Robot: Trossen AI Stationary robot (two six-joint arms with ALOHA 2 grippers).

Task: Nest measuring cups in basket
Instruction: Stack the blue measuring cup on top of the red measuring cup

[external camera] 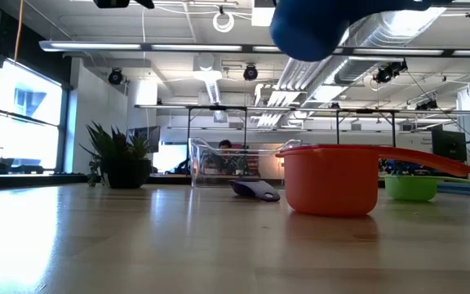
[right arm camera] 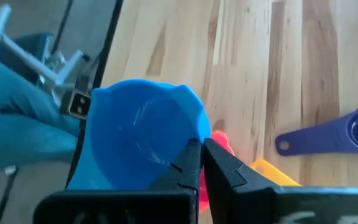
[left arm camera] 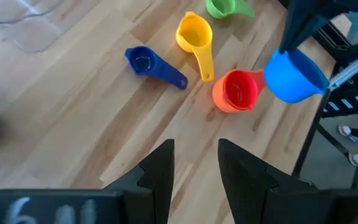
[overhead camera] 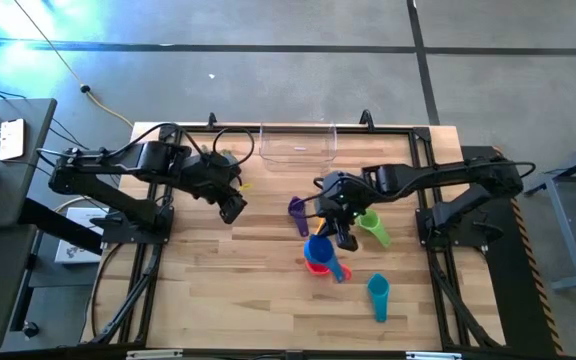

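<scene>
The blue cup (right arm camera: 143, 134) hangs above the red cup (left arm camera: 236, 91), pinched at its rim by the right hand (right arm camera: 202, 163), seemingly for lowering into the red one. The left hand (left arm camera: 194, 163) waits at nine o'clock, fingers spread, over the surface (overhead camera: 228, 290).

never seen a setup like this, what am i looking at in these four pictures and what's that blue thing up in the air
This is a two-armed robot at a wooden table. One picture looks straight down from above, one looks level across the tabletop, and the other two come from a camera on each wrist.

The right tool is shut on the rim of a blue measuring cup, which hangs in the air above a red-orange cup. The left tool is open, holds nothing and waits over bare wood.

Yellow, green, purple and teal cups lie scattered on the table. The clear basket sits at the far edge with no cups in it. The level view shows a small plant.
</scene>
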